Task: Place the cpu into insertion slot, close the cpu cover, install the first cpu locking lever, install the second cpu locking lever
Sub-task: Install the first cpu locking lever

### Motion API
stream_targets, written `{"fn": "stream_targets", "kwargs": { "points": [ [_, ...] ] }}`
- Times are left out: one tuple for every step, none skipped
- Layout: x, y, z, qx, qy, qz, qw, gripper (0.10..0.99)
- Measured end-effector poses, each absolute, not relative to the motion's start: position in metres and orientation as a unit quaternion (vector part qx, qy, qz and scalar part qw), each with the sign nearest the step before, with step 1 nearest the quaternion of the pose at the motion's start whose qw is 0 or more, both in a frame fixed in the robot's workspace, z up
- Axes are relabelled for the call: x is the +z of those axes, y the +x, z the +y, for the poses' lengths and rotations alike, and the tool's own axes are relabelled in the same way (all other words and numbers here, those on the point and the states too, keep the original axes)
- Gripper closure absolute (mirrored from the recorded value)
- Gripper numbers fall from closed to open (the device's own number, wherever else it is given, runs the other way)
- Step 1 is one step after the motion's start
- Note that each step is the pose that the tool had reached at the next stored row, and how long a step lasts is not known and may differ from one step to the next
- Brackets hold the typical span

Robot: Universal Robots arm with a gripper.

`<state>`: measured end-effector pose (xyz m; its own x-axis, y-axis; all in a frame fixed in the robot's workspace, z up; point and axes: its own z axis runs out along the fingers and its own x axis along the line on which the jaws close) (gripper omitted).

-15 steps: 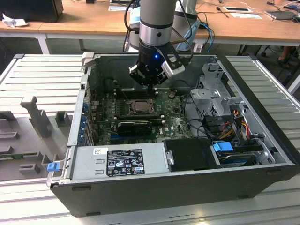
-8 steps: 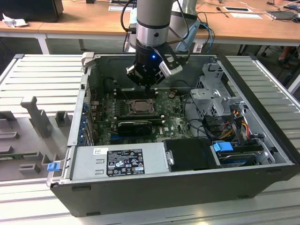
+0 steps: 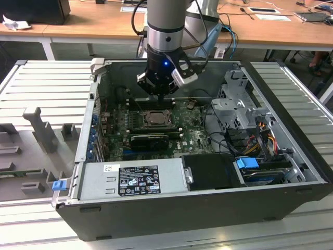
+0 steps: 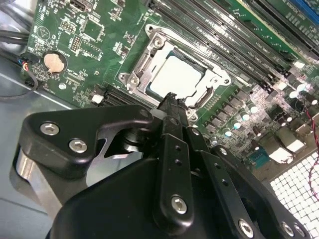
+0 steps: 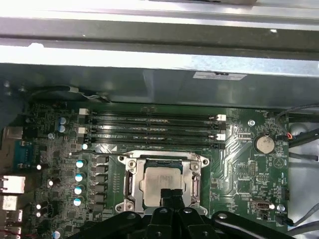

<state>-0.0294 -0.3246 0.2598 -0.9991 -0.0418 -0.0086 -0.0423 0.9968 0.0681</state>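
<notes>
Pincer [image 5: 171, 194] close over the seated cpu [image 5: 155, 179]

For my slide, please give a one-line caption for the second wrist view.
Gripper poised over the edge of the silvery chip, framed by its metal cover on the green board.

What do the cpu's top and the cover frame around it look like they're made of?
The cpu: its top looks like pale, matte metal, judging by the soft, even sheen without sharp reflections. The cpu cover: probably thin stamped sheet metal with a bright silvery finish, since it shows hard glints on its edges and bent tabs.
</notes>
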Motion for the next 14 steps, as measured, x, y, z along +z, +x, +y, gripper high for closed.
{"fn": "stream_targets", "kwargs": {
  "points": [
    [0.26,-0.03,-0.325,0.034,-0.021,0.999,0.004,0.98],
    [0.26,-0.03,-0.325,0.034,-0.021,0.999,0.004,0.98],
    [0.26,-0.03,-0.325,0.034,-0.021,0.999,0.004,0.98],
    [0.26,-0.03,-0.325,0.034,-0.021,0.999,0.004,0.98],
    [0.26,-0.031,-0.325,0.034,-0.021,0.999,0.004,0.98],
    [0.26,-0.034,-0.325,0.034,-0.021,0.999,0.004,0.98],
    [0.26,-0.037,-0.325,0.034,-0.021,0.999,0.004,0.98],
    [0.26,-0.039,-0.325,0.034,-0.021,0.999,0.004,0.98],
    [0.26,-0.042,-0.325,0.034,-0.021,0.999,0.004,0.98],
    [0.26,-0.045,-0.325,0.034,-0.021,0.999,0.004,0.98],
    [0.26,-0.049,-0.325,0.034,-0.019,0.999,0.004,0.98],
    [0.259,-0.05,-0.325,0.034,-0.014,0.999,0.004,0.98],
    [0.259,-0.05,-0.325,0.034,-0.012,0.999,0.004,0.98],
    [0.259,-0.054,-0.325,0.034,-0.01,0.999,0.004,0.98]
  ]
}}
